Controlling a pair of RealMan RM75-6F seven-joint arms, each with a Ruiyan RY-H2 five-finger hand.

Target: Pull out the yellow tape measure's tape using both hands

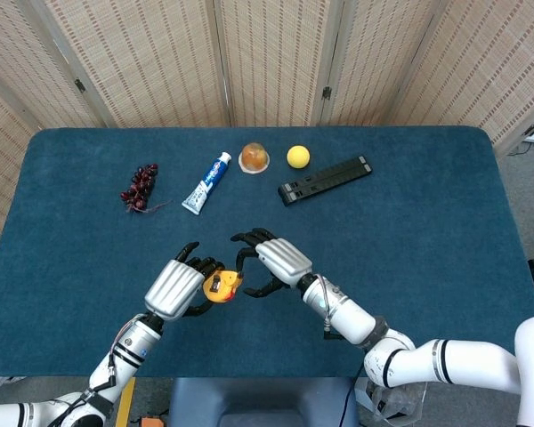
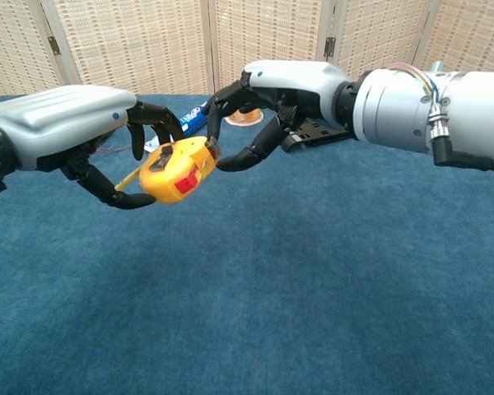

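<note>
The yellow tape measure [image 1: 221, 286] [image 2: 177, 170], with a red button on its side, is held above the blue table [image 1: 427, 231] in my left hand [image 1: 173, 289] [image 2: 66, 127], fingers wrapped over its top and under it. My right hand [image 1: 280, 260] [image 2: 288, 82] reaches in from the right. Its fingers are spread around the case's right end, where the tape comes out, with one fingertip above the corner and the thumb just below it. They look close to or touching the case. No tape shows pulled out.
Along the far side of the table lie a bunch of dark grapes [image 1: 141, 187], a toothpaste tube [image 1: 206, 182], a small orange jelly cup [image 1: 254, 157], a yellow ball [image 1: 298, 157] and a long black device [image 1: 325, 180]. Folding screens stand behind the table.
</note>
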